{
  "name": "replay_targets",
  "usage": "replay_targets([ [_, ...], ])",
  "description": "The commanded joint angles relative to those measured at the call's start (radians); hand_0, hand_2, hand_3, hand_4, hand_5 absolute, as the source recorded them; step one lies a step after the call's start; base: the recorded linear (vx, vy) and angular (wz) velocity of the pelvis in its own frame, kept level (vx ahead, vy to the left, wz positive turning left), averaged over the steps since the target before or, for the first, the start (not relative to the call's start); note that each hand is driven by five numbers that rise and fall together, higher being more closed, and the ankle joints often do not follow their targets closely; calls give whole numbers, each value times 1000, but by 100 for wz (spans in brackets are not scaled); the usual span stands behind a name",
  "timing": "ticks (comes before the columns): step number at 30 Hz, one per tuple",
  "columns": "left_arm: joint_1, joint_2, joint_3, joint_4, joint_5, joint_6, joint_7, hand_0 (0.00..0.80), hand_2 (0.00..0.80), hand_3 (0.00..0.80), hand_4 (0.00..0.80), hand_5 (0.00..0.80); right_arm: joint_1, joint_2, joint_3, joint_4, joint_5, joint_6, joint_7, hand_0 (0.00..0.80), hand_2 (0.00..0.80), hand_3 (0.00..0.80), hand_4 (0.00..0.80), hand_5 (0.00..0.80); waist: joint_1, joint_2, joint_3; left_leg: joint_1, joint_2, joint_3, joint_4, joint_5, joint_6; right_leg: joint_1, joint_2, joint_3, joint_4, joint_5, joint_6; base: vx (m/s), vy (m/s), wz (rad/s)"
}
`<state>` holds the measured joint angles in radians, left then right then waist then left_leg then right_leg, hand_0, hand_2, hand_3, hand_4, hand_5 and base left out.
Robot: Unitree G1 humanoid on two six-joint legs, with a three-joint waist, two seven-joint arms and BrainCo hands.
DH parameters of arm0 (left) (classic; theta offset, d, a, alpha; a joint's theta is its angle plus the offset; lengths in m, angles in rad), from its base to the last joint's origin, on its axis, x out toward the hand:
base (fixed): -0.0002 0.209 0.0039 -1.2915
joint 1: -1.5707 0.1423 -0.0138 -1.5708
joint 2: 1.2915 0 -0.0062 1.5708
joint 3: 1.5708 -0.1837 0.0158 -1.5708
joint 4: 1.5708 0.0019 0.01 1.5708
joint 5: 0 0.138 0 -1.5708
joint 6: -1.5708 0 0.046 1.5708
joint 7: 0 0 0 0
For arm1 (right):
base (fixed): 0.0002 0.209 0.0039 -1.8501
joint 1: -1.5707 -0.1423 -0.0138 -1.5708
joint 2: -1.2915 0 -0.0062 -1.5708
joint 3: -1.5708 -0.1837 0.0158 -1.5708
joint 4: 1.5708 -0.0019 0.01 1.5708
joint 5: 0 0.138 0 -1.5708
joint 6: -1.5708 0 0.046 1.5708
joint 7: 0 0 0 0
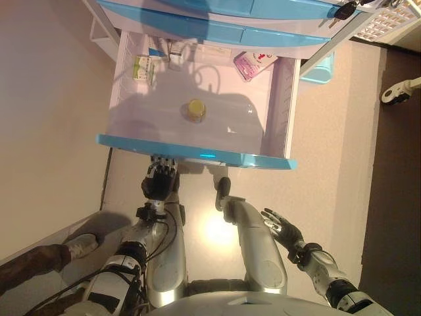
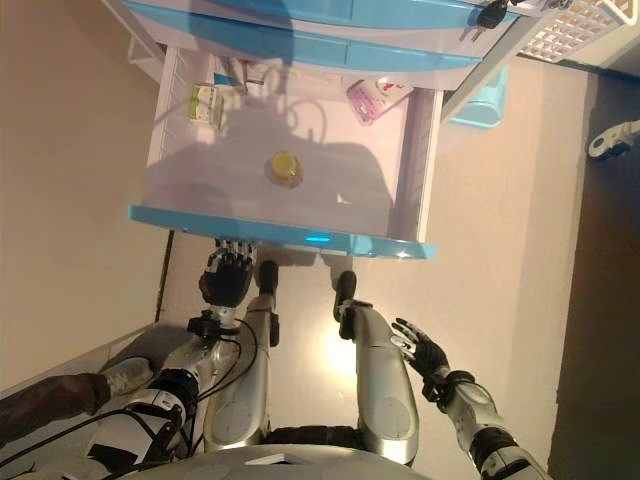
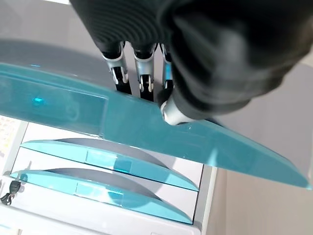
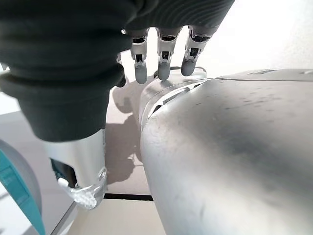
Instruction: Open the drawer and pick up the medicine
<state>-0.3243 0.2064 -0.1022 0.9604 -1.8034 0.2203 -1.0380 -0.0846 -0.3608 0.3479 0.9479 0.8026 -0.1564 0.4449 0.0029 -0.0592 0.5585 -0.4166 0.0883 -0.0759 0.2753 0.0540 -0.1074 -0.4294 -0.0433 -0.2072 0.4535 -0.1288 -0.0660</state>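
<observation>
Drawer is pulled well out of the white cabinet; its blue front panel is the nearest edge, running across the head views just above the robot's arms. Two more blue-fronted drawers sit closed in the cabinet.

Left robot hand is right at the front panel, near its left end. The fingers reach up to the panel's lip and their tips go out of sight behind it — cannot tell whether they hook the edge or merely rest against it.

Right robot hand hangs low and to the right, well apart from the drawer, fingers loosely spread and holding nothing; the right wrist view shows them straight.

Drawer contents, all on the pale floor of the tray:
- small yellow-capped medicine bottle, upright, near the middle, with bare floor all round it;
- green-and-white box against the left wall towards the back;
- pink-and-white packet at the back right, tilted;
- some small items at the back left, partly under the drawer above — too hidden to name.

Open room: the front half of the tray is bare from wall to wall, apart from the bottle. Tan floor lies open on both sides of the cabinet. A pale blue bin stands just right of the cabinet.
</observation>
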Motion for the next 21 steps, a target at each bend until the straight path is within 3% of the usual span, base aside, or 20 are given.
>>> replay_targets([
  [1,111,22,115,191,-41,-21,215,0,0,0,0,0,61,52,-8,-46,-15,-30,39,0,0,0,0,0,9,-48,-38,-52,-39,29,120,-95,52,30,-28,28,-109,83,126,0,0,0],
  [21,44,49,194,282,-164,-14,340,0,0,0,0,0,50,44,-19,-7,-54,-24,71,0,0,0,0,0,-9,-55,-38,-42,-32,48,142,-101,50,33,-30,42,-95,79,128,4,21,0],
])
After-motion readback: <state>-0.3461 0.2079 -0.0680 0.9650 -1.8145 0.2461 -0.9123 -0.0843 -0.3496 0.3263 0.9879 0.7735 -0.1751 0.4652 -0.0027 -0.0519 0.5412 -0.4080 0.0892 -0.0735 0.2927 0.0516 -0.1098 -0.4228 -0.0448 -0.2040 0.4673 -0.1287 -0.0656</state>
